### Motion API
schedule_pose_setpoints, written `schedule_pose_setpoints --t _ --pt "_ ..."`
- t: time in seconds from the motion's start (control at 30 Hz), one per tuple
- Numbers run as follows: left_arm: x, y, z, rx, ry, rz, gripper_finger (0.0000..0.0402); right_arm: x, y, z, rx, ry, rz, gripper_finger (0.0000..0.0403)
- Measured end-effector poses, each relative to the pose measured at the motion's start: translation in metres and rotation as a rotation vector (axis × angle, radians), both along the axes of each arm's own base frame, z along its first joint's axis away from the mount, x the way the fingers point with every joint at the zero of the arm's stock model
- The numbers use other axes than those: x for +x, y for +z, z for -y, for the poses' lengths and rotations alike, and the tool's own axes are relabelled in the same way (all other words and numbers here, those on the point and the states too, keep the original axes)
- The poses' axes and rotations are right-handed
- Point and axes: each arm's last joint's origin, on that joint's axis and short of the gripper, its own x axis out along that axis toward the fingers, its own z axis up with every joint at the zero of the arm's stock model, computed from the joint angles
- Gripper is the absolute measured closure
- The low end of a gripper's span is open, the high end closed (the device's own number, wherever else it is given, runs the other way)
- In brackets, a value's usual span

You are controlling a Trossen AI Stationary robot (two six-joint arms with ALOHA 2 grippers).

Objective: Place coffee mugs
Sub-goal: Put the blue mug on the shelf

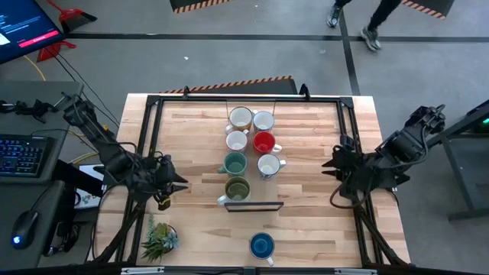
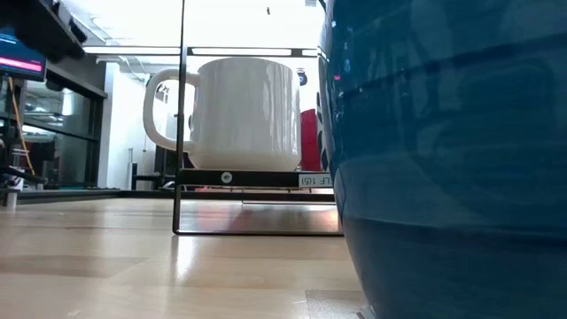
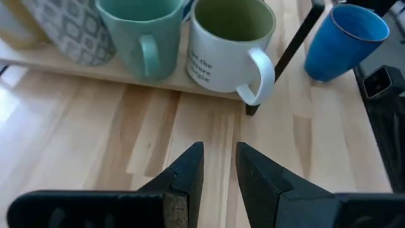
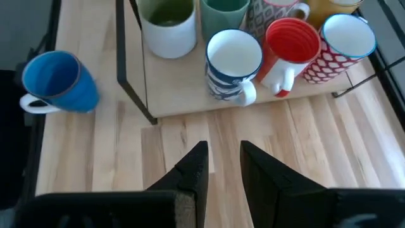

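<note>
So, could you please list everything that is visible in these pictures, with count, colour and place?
Mugs on the rack: seven, in two columns at the table's middle: four white or cream, one red, one teal-green, one olive-green inside.
Blue mug: one, alone at the near table edge, off the rack.
Rack: one, black wire frame with a wooden shelf, table centre.
Potted plant: one, spiky green, near left corner.
Table: one, light wood.
Keyboard: one, beside the table's left.
Person: legs only, on the floor beyond the table.
Left gripper: open, left table edge.
Right gripper: open, right table edge.
</note>
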Motion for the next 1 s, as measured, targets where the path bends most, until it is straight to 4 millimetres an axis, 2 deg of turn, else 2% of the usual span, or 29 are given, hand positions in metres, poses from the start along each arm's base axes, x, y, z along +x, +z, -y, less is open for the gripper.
schedule_pose_setpoints --t 0.2,0.43,0.53,0.77,1.0 --pt "-0.002 -0.03 -0.004 0.028 -0.065 0.111 0.0319 0.017 -0.011 -0.012 -0.011 0.066 -0.103 0.0331" --pt "-0.003 -0.042 -0.026 0.108 -0.064 0.277 0.0321 0.046 -0.02 -0.033 -0.034 0.129 -0.056 0.0331" --pt "-0.001 -0.041 -0.036 0.135 -0.097 0.346 0.0328 0.058 -0.02 -0.042 -0.03 0.183 -0.006 0.0331" --pt "0.004 -0.02 -0.053 0.114 -0.198 0.523 0.0345 0.082 -0.026 -0.054 0.042 0.288 0.022 0.0331" --pt "0.009 -0.021 -0.063 0.057 -0.142 0.509 0.0344 0.118 -0.052 -0.06 0.079 0.341 -0.077 0.0331"
